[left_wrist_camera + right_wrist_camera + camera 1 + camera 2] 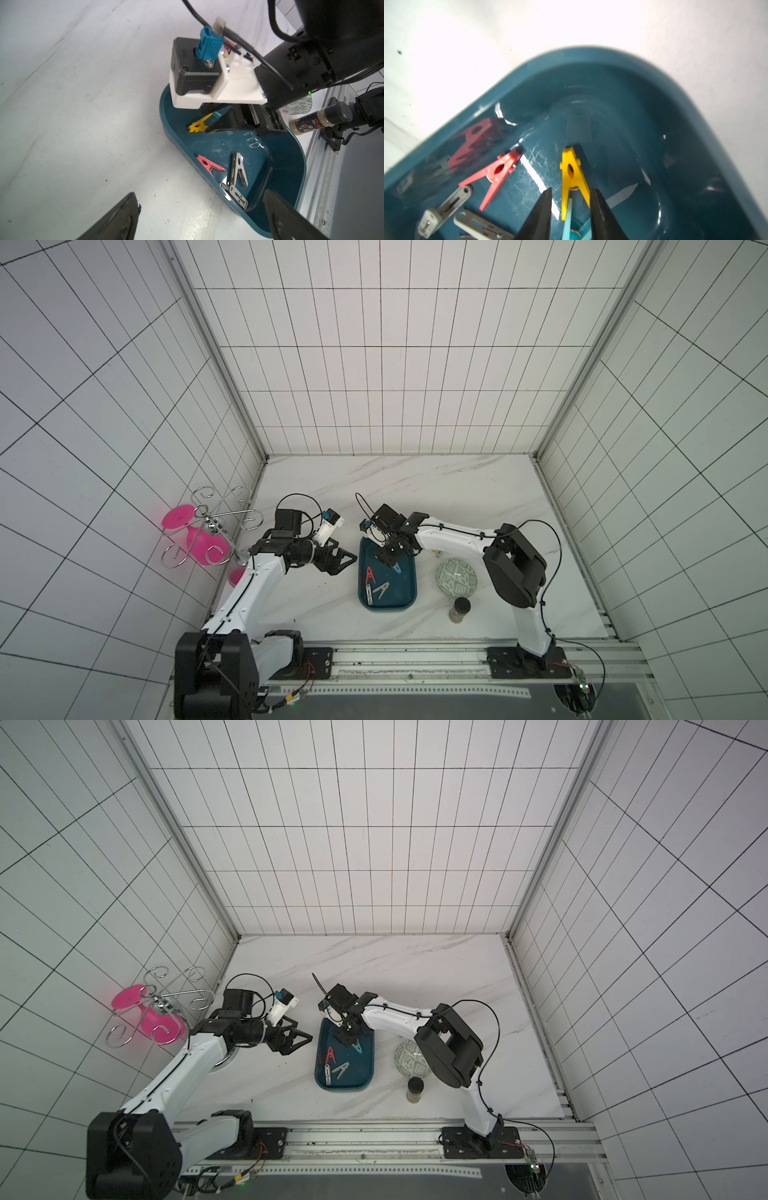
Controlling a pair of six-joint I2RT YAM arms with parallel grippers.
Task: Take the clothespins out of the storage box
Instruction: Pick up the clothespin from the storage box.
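The dark teal storage box [409,597] [365,1073] [291,187] [612,93] lies mid-table. In it are a yellow clothespin [572,172] [198,125], a light blue one [568,220] [397,569], a red one [369,575] [494,172] [208,165] and two grey ones [238,169] [236,194]. My right gripper [571,189] [390,560] reaches down into the far end of the box. Its jaws are open, astride the legs of the yellow and light blue clothespins. My left gripper [199,193] [347,562] hovers wide open and empty beside the box's left rim.
A green-white patterned bowl [457,576] and a small dark-lidded jar [460,609] stand right of the box. A wire rack with pink goblets [199,539] sits at the left wall. A metal rail [407,659] runs along the front edge.
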